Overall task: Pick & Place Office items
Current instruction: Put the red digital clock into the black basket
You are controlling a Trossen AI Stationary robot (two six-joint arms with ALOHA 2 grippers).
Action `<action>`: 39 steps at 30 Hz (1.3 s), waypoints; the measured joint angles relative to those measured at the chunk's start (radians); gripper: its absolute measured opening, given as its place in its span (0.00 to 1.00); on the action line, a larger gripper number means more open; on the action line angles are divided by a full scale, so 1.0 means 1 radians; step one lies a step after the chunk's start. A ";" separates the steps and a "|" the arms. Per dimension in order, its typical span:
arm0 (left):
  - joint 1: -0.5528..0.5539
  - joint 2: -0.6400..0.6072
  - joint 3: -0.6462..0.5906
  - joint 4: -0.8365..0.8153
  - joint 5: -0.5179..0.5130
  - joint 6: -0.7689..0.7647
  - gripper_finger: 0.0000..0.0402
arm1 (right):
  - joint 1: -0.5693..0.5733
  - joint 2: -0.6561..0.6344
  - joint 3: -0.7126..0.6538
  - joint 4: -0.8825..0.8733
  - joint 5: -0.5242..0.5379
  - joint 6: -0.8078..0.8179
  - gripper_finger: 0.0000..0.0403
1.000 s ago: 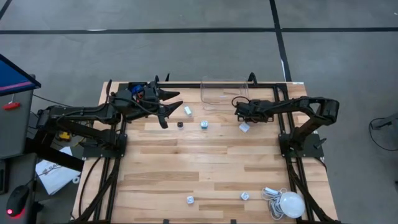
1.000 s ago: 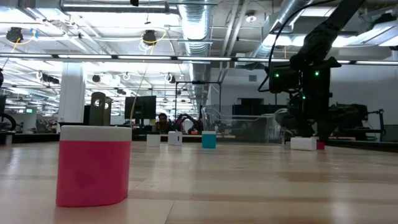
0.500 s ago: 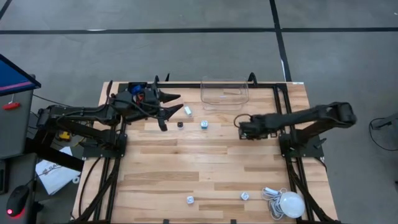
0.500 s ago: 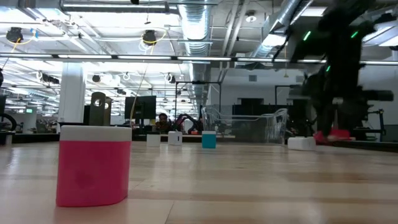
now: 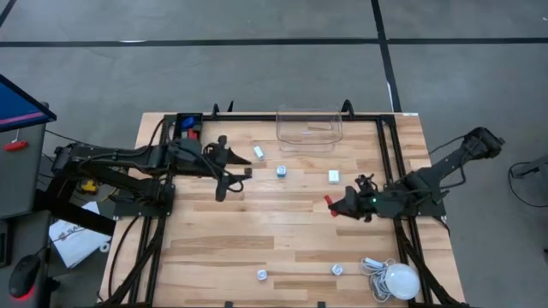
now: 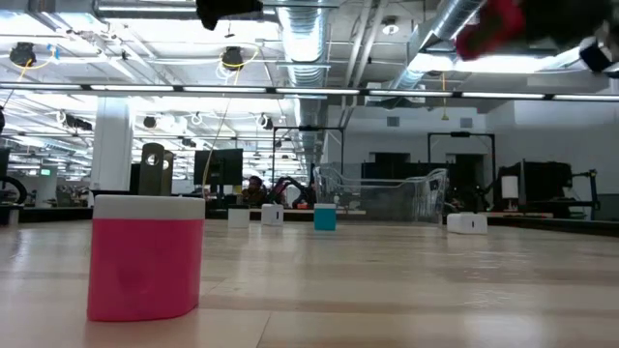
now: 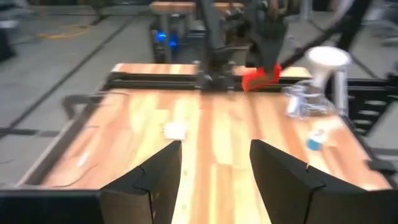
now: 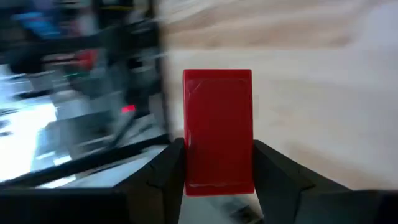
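Left gripper (image 5: 242, 178) has dropped from beside the far rail but is still high over the counter (image 5: 282, 231); fingers (image 7: 155, 177) spread apart, nothing between them, a small black piece (image 5: 248, 172) just beyond the tips. White block (image 5: 334, 176) now lies alone, well behind the right gripper (image 5: 332, 206), which has swung away from it toward mid-counter and lifted. Its fingers (image 8: 165, 168) are clenched on a red block (image 8: 217, 130), held clear of the wood. Judgement: pick complete, transport under way; handover to the left gripper is the likely next step.
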 joint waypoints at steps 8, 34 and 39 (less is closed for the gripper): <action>0.000 0.163 0.049 0.018 0.305 0.001 0.50 | -0.015 0.113 0.003 0.478 -0.005 -0.115 0.37; 0.028 0.559 0.518 0.032 0.898 -0.033 0.58 | -0.023 0.397 0.157 0.847 -0.094 -0.291 0.37; 0.028 0.561 0.518 0.062 0.893 -0.049 0.58 | -0.051 0.398 0.157 0.851 -0.122 -0.296 0.37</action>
